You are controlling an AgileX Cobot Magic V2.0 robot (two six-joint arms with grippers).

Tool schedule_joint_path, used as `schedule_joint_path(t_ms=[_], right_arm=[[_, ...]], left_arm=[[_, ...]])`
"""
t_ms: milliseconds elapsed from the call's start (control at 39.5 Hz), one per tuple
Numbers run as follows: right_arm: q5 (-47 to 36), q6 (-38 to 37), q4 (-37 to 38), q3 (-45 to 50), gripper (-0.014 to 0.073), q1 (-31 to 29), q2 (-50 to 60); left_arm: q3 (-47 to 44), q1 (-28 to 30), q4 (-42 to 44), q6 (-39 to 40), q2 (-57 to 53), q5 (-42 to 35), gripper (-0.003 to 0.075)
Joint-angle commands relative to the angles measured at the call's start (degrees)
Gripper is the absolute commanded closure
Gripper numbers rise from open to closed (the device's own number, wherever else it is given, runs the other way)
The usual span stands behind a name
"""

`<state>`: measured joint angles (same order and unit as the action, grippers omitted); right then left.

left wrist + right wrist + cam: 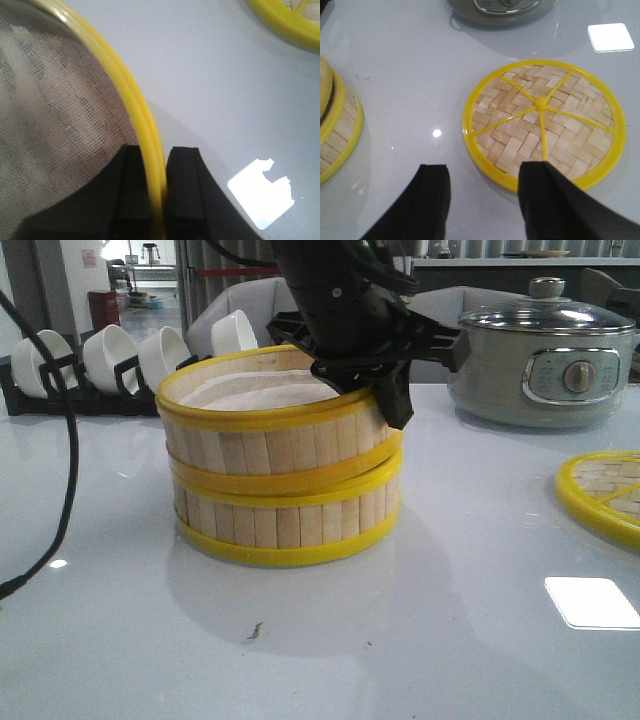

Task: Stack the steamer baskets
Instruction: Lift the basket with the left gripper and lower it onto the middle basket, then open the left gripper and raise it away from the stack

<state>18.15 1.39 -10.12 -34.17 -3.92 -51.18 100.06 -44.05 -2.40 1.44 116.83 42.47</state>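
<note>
Two steamer baskets stand stacked in the middle of the table: the upper basket (270,440) rests on the lower basket (285,525), slightly askew. My left gripper (385,390) comes down over the upper basket's right side. In the left wrist view the left gripper (156,150) is shut on the basket's yellow rim (135,100), one finger inside over the white liner (55,110) and one outside. My right gripper (484,166) hangs open and empty over the table by the near edge of the woven lid (542,122). The stack (337,130) shows at that view's edge.
The yellow-rimmed lid (605,495) lies flat at the right of the table. A grey electric pot (545,365) with a glass cover stands behind it. A rack of white bowls (110,360) lines the back left, and a black cable (60,470) hangs at the left.
</note>
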Motion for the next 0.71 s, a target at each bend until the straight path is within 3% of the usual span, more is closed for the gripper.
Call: schedule_joint_path(t_ms=[0, 556, 683], right_arm=[[-3.53, 0.17, -0.03, -2.25, 0.016, -0.04, 0.29], [-3.53, 0.17, -0.03, -2.25, 0.016, -0.04, 0.29], [-3.53, 0.17, -0.03, -2.25, 0.016, -0.04, 0.29]], left_arm=[[2.48, -0.54, -0.71, -0.54, -3.21, -5.72, 0.0634], [2.48, -0.54, -0.71, -0.54, -2.28, -5.95, 0.0631], [3.35, -0.54, -0.61, -0.54, -2.28, -5.12, 0.0558]])
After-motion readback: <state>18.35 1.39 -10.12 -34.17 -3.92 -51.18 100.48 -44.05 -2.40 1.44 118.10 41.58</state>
